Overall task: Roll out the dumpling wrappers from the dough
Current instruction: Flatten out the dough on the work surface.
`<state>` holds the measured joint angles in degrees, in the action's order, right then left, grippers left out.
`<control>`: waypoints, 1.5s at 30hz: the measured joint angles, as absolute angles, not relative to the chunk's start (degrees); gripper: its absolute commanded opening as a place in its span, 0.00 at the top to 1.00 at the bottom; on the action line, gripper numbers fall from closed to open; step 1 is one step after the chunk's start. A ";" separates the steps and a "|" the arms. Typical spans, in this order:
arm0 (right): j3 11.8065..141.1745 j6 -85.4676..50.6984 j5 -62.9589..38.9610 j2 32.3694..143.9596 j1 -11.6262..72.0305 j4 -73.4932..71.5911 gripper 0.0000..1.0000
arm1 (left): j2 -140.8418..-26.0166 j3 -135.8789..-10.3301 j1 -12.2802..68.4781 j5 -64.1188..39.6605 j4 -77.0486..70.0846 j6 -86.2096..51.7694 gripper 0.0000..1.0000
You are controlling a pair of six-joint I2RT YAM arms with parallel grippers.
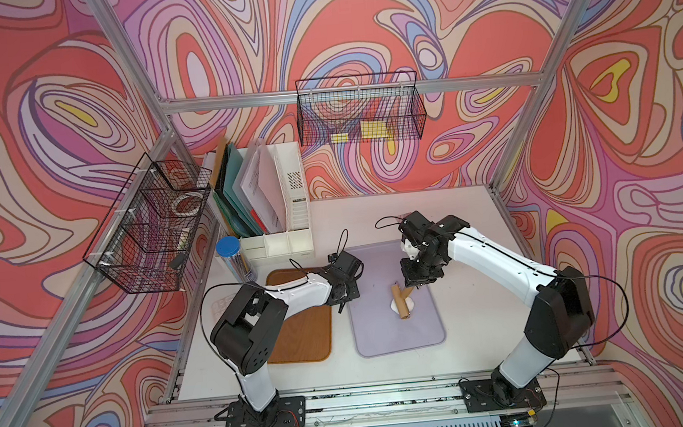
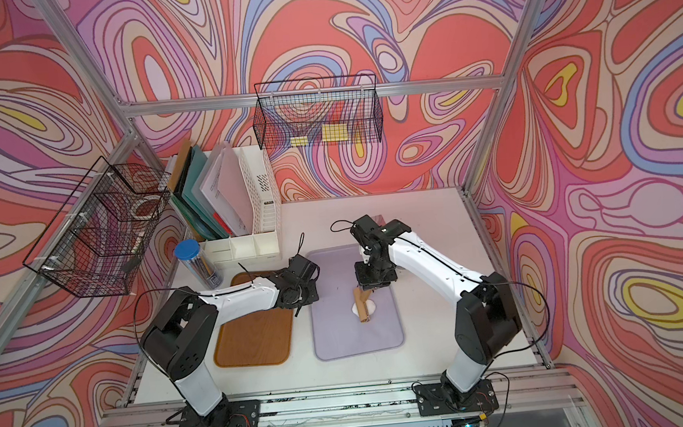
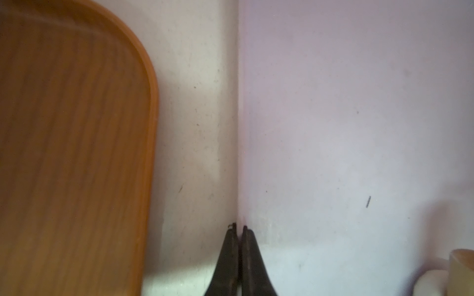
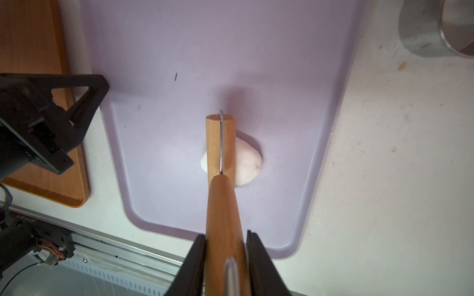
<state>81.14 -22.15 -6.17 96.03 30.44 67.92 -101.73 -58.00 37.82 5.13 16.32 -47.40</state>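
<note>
A small white lump of dough (image 4: pixel 247 161) lies on the purple tray (image 4: pixel 179 77), seen in both top views (image 1: pixel 410 301) (image 2: pixel 371 305). A wooden roller (image 4: pixel 214 143) rests across the dough and covers its middle. My right gripper (image 4: pixel 225 234) is shut on the roller's wooden handle (image 4: pixel 221 205), just behind the dough (image 1: pixel 414 286). My left gripper (image 3: pixel 239 226) is shut on nothing. It hangs over the purple tray's left edge (image 3: pixel 359 102), beside the wooden tray (image 3: pixel 77 128). The dumpling wrappers are out of view.
A steel cup (image 4: pixel 423 33) stands on the table off the purple tray's right side. The wooden tray (image 1: pixel 303 334) lies left of the purple one. A blue-lidded jar (image 1: pixel 233 258) and a white file organizer (image 1: pixel 276 199) stand at the back left. Wire baskets (image 1: pixel 361 113) hang on the frame.
</note>
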 measured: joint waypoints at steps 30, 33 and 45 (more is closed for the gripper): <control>77.93 -22.79 -7.86 93.82 28.73 64.31 1.00 | -100.82 -56.23 36.99 2.74 14.20 -47.68 1.00; 77.12 -22.57 -8.75 94.11 28.14 63.77 1.00 | -100.71 -56.12 36.84 2.46 14.13 -47.83 1.00; 74.06 -22.02 -18.20 94.65 24.36 58.63 1.00 | -100.07 -55.42 36.27 3.36 14.63 -47.77 1.00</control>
<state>74.06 -22.02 -18.20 94.65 24.36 58.63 -100.07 -55.42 36.27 3.36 14.63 -47.77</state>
